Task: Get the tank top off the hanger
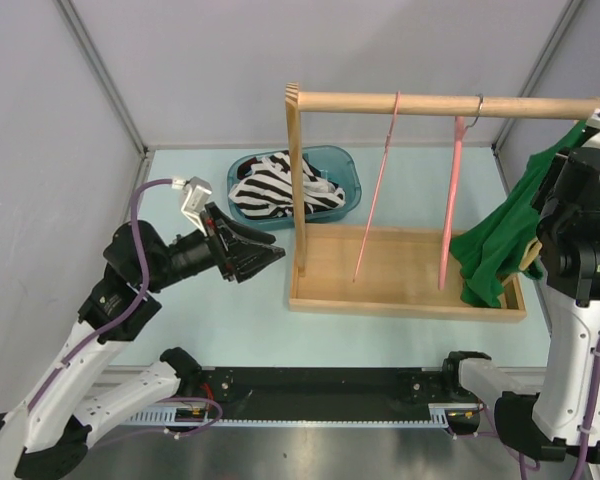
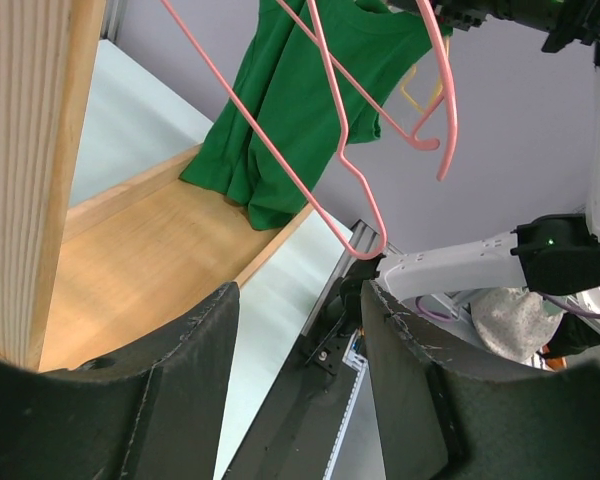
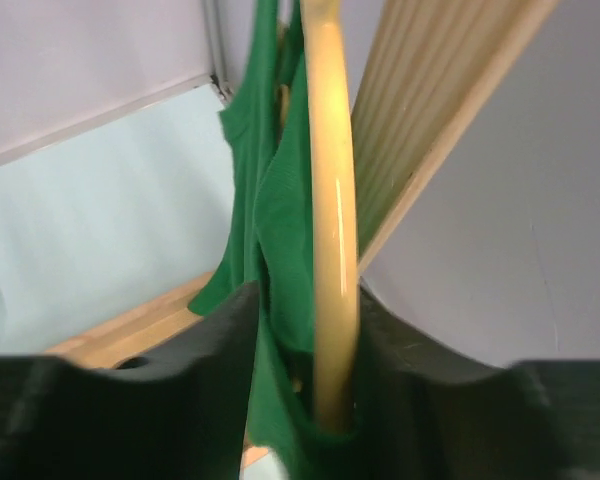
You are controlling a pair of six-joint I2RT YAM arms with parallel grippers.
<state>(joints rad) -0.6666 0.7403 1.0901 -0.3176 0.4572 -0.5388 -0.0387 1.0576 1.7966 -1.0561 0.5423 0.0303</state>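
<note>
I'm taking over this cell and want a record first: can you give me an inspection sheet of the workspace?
Surface: pale blue table, holding a wooden rack.
Job's things: green tank top on yellow hanger, at the right end of the rail.
Clutter: two bare pink hangers; basket with striped cloth.
Hands: left hand open, empty; right hand closing on the yellow hanger and fabric.
Cables: purple cable along the left arm.
Surroundings: grey walls.

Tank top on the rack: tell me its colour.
Green. The tank top shows best in the left wrist view.
</note>
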